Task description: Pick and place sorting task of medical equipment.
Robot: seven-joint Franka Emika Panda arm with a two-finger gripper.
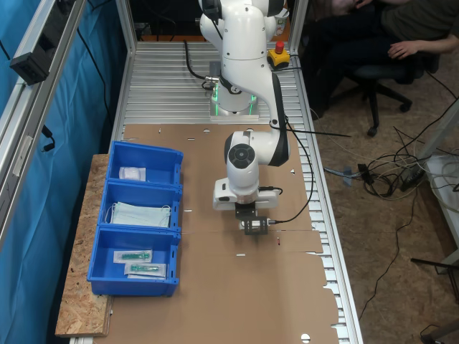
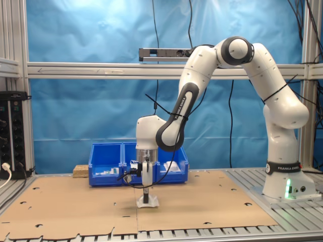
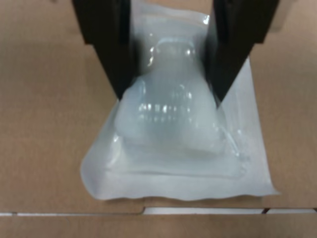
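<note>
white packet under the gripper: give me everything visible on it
The white packet is a flat, roughly square pouch of translucent film with a puffy pale pad bulging at its centre and wavy sealed edges. It lies on the brown cardboard sheet, apart from the blue bins. The gripper is down over it, its black fingers on either side of the pad, pinching the bulge.

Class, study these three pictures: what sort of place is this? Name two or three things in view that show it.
Probably a robotics lab work cell. A white robot arm is bolted to an aluminium-profile table, blue curtains screen it off, loose cables trail on the floor, and blue sorting bins wait beside it.
</note>
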